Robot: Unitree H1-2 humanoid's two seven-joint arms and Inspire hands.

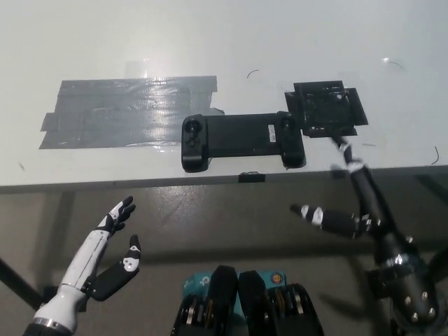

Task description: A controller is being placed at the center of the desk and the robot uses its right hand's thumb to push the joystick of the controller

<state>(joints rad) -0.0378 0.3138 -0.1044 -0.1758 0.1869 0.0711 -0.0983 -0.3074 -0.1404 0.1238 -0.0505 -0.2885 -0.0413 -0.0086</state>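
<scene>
A black controller (241,140) lies flat near the front edge of the white desk (210,42), with a joystick (193,129) on its left grip and another (285,123) on its right grip. My black right hand (357,203) is open just in front of the desk edge, to the right of the controller. One of its fingers (348,159) reaches up over the edge, a short way from the controller's right grip, and its thumb (311,213) points left below the desk edge. My white left hand (115,248) rests open at the lower left, below the desk.
A wide patch of grey tape (126,112) covers the desk left of the controller. A square of black tape (325,108) lies right behind the controller's right end. A small black tab (252,177) sits on the desk's front edge.
</scene>
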